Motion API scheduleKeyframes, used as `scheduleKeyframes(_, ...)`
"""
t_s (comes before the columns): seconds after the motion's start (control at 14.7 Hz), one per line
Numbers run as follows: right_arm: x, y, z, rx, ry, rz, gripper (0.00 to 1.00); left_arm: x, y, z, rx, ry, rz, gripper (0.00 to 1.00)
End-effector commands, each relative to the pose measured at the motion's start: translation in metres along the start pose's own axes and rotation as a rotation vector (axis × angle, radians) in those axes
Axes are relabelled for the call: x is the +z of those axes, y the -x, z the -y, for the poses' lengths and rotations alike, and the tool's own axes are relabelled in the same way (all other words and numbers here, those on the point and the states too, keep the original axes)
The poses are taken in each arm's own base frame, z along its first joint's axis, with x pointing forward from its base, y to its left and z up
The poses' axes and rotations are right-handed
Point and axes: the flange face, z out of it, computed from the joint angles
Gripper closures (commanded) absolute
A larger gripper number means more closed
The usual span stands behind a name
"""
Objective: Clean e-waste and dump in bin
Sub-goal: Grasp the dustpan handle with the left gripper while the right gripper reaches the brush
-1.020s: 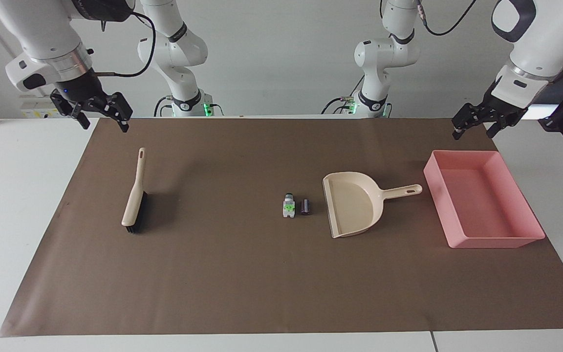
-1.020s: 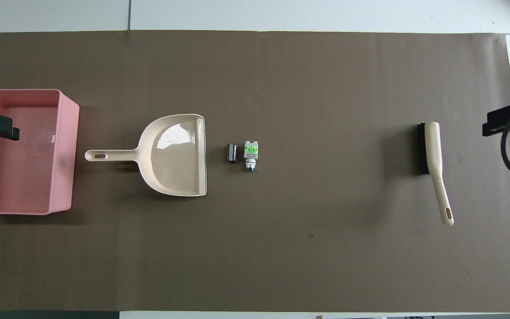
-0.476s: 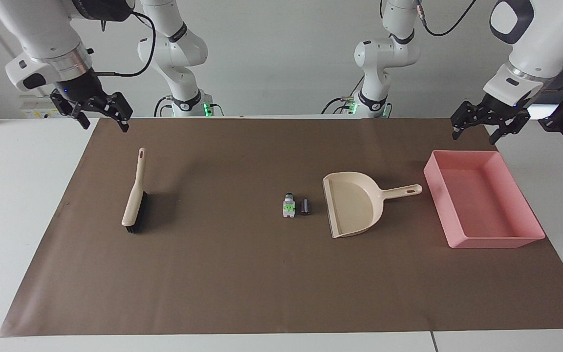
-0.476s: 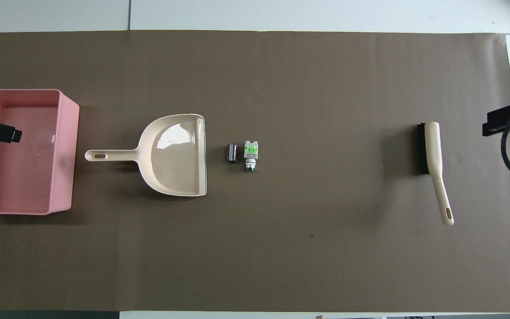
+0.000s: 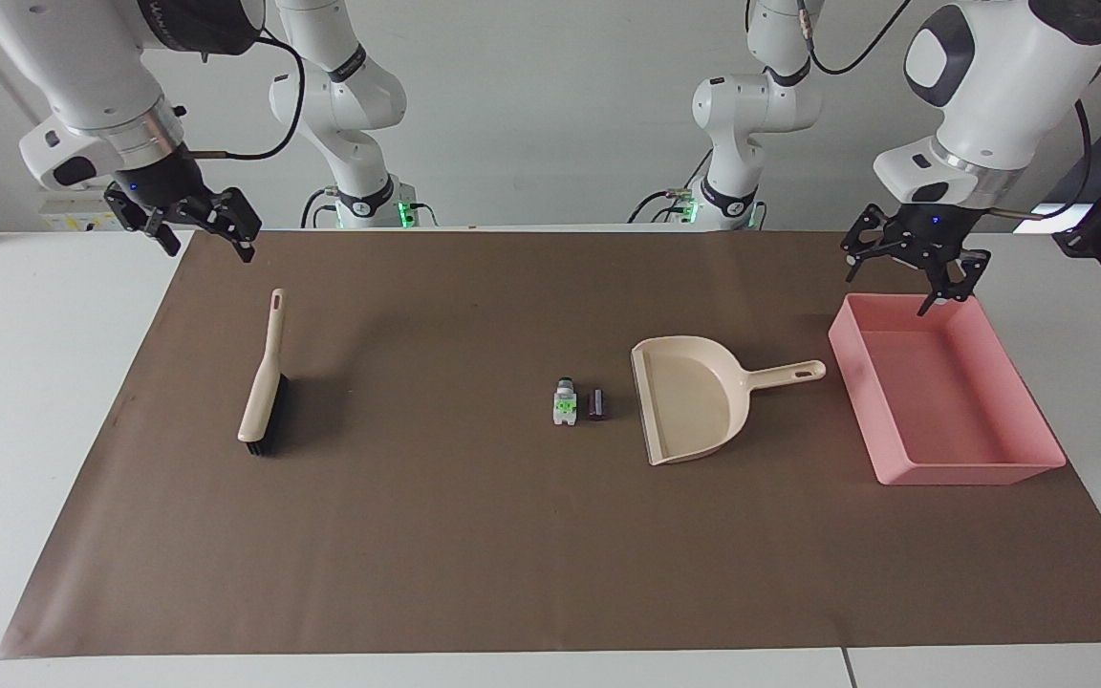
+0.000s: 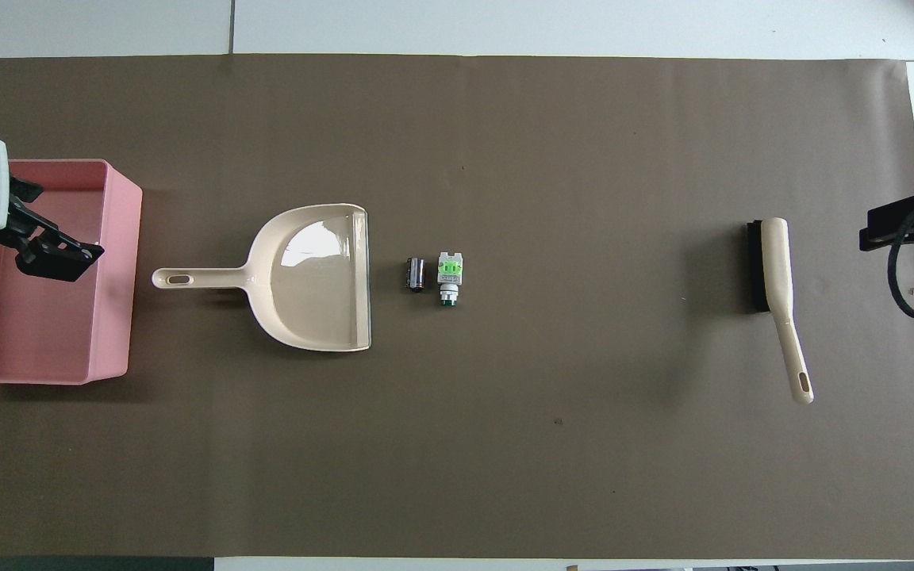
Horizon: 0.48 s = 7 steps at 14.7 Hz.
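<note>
A: Two white Franka arms work a white worktop (image 5: 53,401) covered by a brown paper sheet (image 5: 474,535). The left end effector (image 5: 904,277) hangs high over the pink bin (image 5: 1038,420), fingers spread wide, holding nothing.

B: And the e-waste?

A: Mid-sheet, well away from either end effector. The white piece with the green patch (image 5: 564,403) and the small black block (image 5: 596,403) lie side by side, just apart, the black one closer to the left end effector.

B: Anything between that end effector and the pieces?

A: A beige dustpan (image 5: 689,406) sits there, its open mouth turned toward the black block, its handle pointing at the bin without touching it. The pan itself is bare.

B: The other arm?

A: The right end effector (image 5: 199,227) hovers over the edge of the sheet at its own end of the worktop, fingers also wide and empty. A beige brush with black bristles (image 5: 262,401) lies flat near it, handle tip pointing toward the robots. Open sheet separates brush and e-waste.
</note>
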Motion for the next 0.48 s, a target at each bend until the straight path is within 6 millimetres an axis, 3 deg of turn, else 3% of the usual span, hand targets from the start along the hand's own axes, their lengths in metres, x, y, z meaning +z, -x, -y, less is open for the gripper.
scheduleKeyframes(0.0, 0.059, 0.033, -0.013, 0.005, -0.031, -0.047, 0.01, 0.023, 0.003, -0.024, 0.27, 0.014, 0.002, 0.01)
scheduleKeyframes(0.14, 0.097, 0.041, -0.024, 0.001, -0.031, -0.008, 0.01, 0.054, 0.008, -0.031, 0.431, 0.035, 0.016, 0.01)
scheduleKeyframes(0.41, 0.173, 0.043, -0.024, -0.058, -0.031, 0.034, 0.01, 0.11, 0.011, -0.04, 0.559, 0.034, 0.042, 0.01)
